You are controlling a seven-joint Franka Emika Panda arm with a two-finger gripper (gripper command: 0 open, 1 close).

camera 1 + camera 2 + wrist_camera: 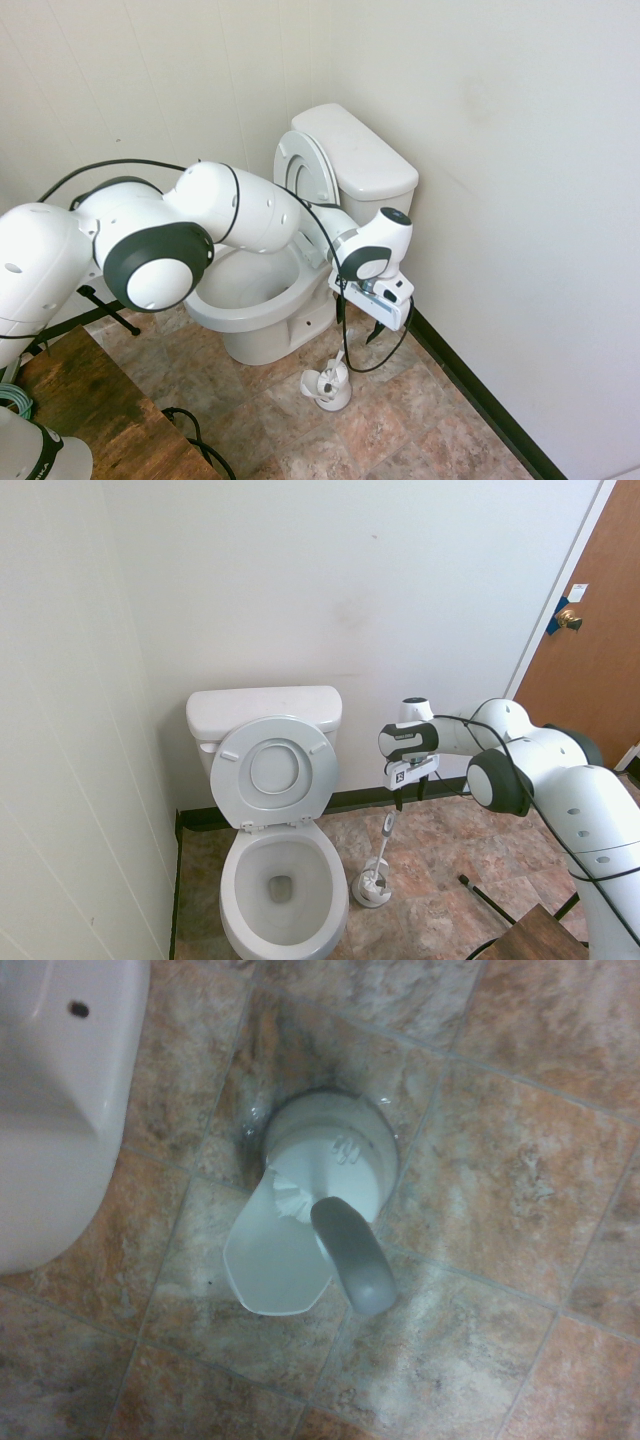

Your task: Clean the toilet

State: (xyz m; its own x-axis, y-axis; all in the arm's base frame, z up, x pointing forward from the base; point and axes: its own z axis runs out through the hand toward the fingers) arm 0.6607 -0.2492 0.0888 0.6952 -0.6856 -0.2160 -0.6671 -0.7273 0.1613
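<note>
While the toilet (275, 810) stands in the corner with its lid and seat tipped back against the tank, bowl exposed and ready, the arm is not over it at all. The gripper (399, 802) hangs just to the bowl's side, pointing steeply down at the toilet brush (384, 842), which sits upright in its small white holder (328, 387) on the tiled floor (440, 880) beside the toilet's base. Jaws wide, nothing in them. The brush handle leans slightly and rises toward the jaws; the wrist view looks almost straight down its grey end (352, 1257), so the approach seems lined up along it. My reading: the brush must be fetched first, hence this spot. Bowl untouched so far.
</note>
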